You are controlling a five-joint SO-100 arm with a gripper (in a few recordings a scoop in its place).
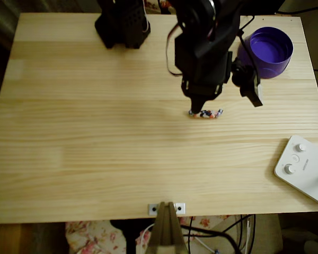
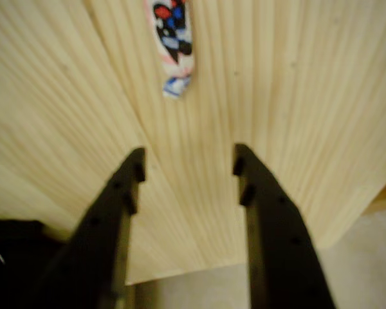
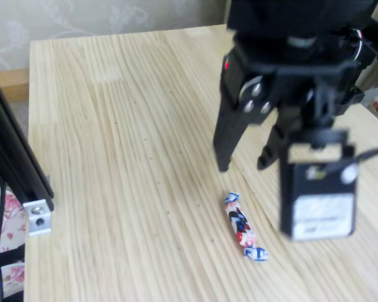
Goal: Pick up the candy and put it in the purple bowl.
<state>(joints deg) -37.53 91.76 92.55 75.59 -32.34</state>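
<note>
Two fingers hanging parted on gripper (image 3: 244, 166), gripping nothing; candy (image 3: 244, 227) lying lower centre (fixed view), off-centre. Shifting onto it, straddling its narrow middle, lowering before closing.

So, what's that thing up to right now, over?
Pincer open, hovering just above the table, empty. Candy lying flat on the wood close by, ungrasped. Purple bowl at far corner, nothing in between.

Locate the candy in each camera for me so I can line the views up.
Overhead view: candy centre-right, just below the claw.
Wrist view: candy top edge, ahead of the open claw.
Fixed view: candy lower centre, below the claw.
Shared landmark: the claw.
</note>
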